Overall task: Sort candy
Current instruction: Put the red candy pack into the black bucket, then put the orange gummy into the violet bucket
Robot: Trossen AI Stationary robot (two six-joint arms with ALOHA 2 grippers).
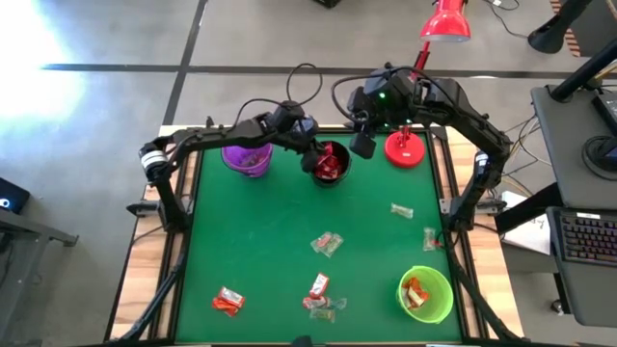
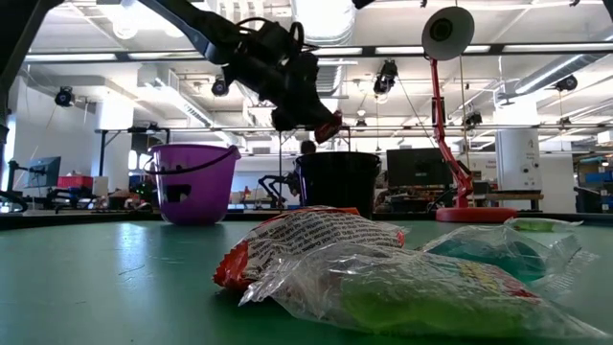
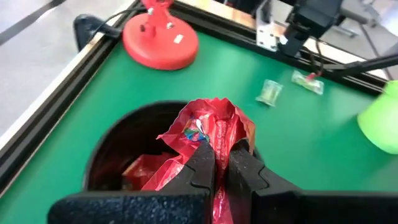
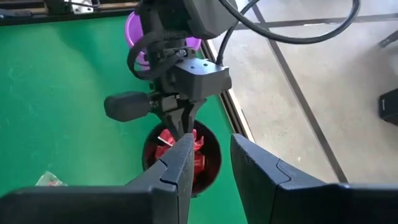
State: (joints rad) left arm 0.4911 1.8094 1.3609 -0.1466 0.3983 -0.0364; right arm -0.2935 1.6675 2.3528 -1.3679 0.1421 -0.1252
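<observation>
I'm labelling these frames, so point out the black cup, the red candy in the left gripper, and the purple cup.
black cup (image 3: 106,155): left wrist view, inner wall.
red candy (image 3: 214,127): left wrist view, crinkled wrapper above the fingers.
purple cup (image 2: 196,182): low view, front wall.

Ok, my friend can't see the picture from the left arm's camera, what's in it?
The left gripper holds a shiny red candy in its shut fingers above a black cup with more red candy inside. Beyond it on the green table stands a red lamp base.

Grey floor (image 1: 116,39), red desk lamp (image 2: 445,115), bright ceiling lights.
</observation>
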